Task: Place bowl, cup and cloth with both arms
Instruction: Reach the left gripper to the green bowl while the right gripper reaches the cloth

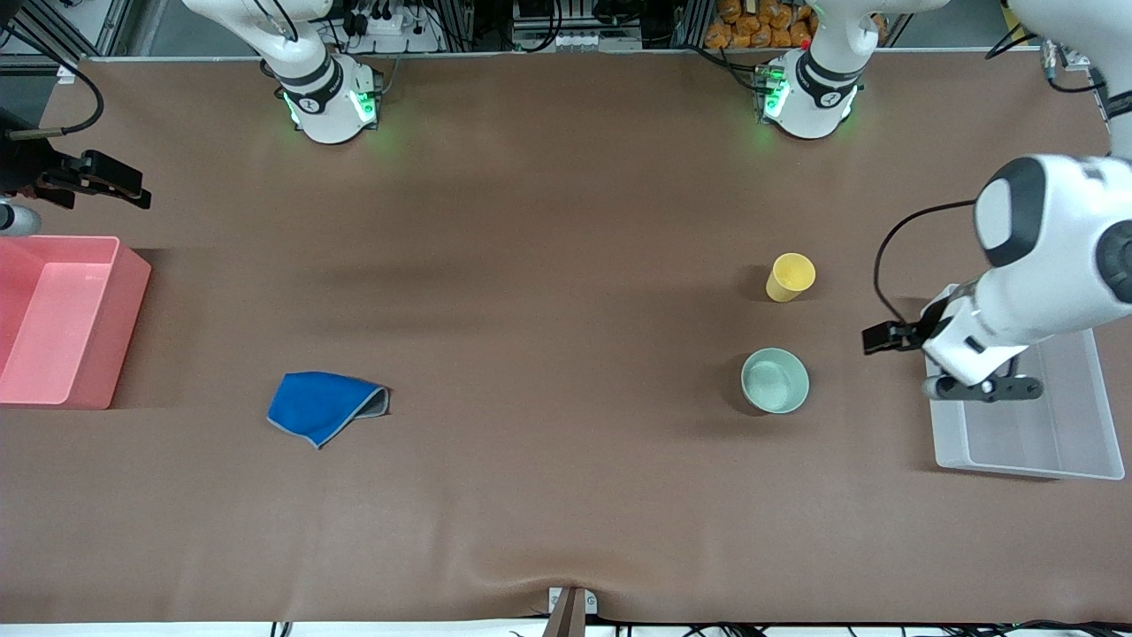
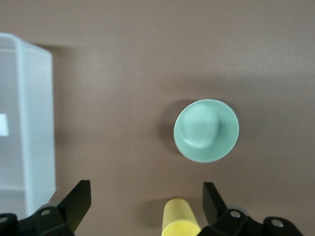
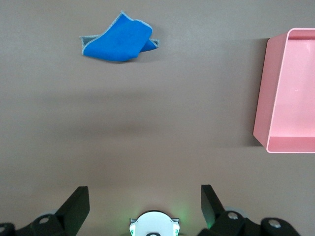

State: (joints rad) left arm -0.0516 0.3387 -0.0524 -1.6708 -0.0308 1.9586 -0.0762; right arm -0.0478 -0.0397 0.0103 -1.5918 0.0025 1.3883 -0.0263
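The cloth point(image 1: 323, 407), bowl point(image 1: 775, 380) and cup point(image 1: 789, 277) are seen on the table, outside the pink bin point(image 1: 66, 320) and clear bin point(image 1: 1030, 416). The left gripper point(image 2: 146, 206) and right gripper point(image 3: 144, 206) are held spread, grasping nothing.

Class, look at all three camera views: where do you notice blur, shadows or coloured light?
Front view: green glow spills from both arm bases onto the table; soft shadows sit beside the cup and bowl. Left wrist view: the clear bin looks soft, slightly blurred. Right wrist view: the cloth is sharp, with faint shadow bands crossing the table.
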